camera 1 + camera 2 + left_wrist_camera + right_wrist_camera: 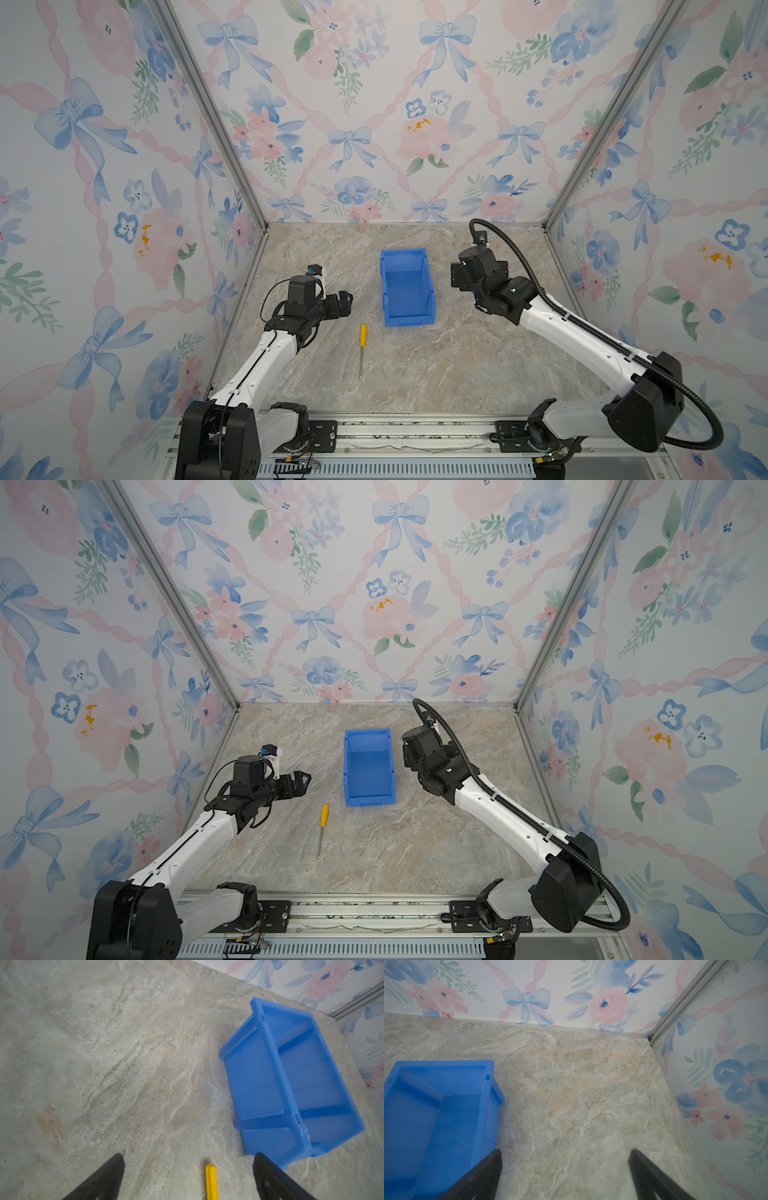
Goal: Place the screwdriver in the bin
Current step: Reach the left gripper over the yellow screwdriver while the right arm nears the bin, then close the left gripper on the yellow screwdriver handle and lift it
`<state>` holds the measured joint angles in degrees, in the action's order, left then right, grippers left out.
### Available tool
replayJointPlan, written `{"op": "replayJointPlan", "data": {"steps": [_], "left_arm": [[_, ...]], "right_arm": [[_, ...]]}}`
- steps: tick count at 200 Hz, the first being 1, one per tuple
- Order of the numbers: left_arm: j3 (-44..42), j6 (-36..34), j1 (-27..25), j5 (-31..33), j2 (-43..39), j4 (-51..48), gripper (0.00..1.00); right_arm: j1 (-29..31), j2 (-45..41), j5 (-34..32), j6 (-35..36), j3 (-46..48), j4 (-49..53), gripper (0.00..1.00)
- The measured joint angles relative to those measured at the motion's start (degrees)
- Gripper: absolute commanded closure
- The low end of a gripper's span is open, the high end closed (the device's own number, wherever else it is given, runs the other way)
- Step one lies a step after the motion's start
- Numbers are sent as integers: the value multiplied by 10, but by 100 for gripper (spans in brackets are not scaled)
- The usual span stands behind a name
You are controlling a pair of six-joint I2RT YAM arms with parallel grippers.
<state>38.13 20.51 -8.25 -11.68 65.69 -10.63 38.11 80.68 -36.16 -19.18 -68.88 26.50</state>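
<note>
Partly cropped in left wrist view: screwdriver (211, 1182); left claw (188, 1157), right claw (565, 1151) gaping

Left wrist view: screwdriver (211, 1182) is cut off at the edge, only the handle end shown. Right wrist view: bin (486, 1113) is cropped. Both top views: tip too small to be made out.

Bin (409, 319) bright blue; screwdriver (363, 336) handle yellow, shaft silver; table (436, 365) beige marbled; walls (374, 104) pastel floral, bows.
</note>
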Motion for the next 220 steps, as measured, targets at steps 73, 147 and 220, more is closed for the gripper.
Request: {"op": "replayJointPlan", "data": {"steps": [73,147,220], "left_arm": [[19,45,-91,39,58,-73,5],[26,85,-176,123,130,-97,17],[49,123,-223,176,195,-105,32]], "right_arm": [[42,74,100,-13,-37,10,3],[52,70,176,14,-31,9,3],[35,9,231,42,17,5,3]]}}
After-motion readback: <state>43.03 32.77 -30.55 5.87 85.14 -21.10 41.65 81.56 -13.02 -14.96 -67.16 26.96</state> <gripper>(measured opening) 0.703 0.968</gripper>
